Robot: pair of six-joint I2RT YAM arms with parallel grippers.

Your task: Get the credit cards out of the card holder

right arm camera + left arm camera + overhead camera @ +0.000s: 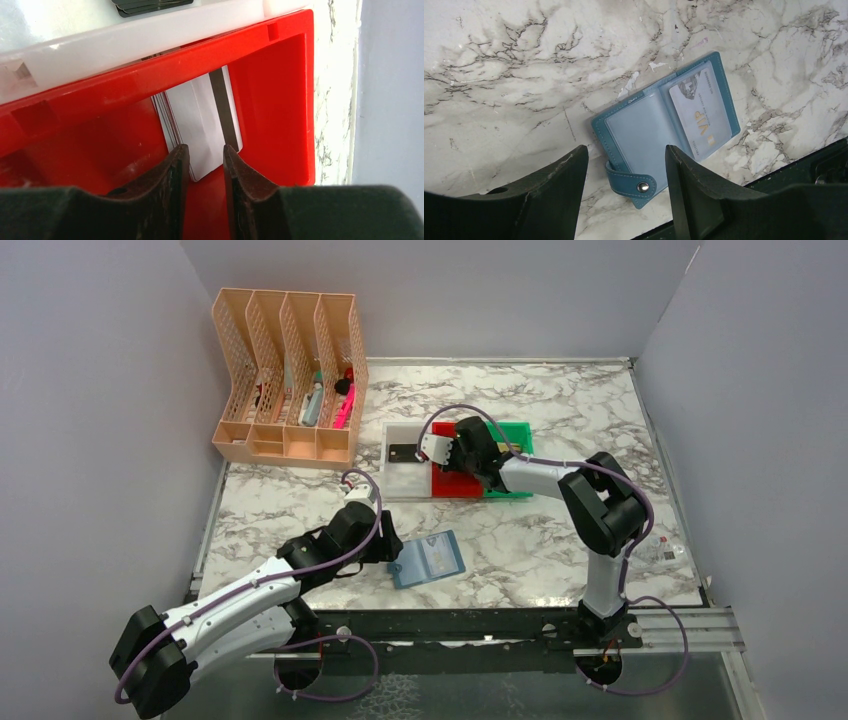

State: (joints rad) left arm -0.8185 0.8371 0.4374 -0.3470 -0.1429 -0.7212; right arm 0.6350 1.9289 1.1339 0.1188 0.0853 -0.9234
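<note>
Lying open: one card holder [644, 131], one silver-grey card [700, 114] inside.

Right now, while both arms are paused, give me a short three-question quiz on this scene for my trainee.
1. True or false: the card holder lies shut.
2. Which bin does the right gripper point into? A white bin, B red bin, C green bin.
3. Fill in: the credit card in the card holder's pocket reads ___.

Key: 1 false, it lies open. 2 B. 3 VIP.
</note>
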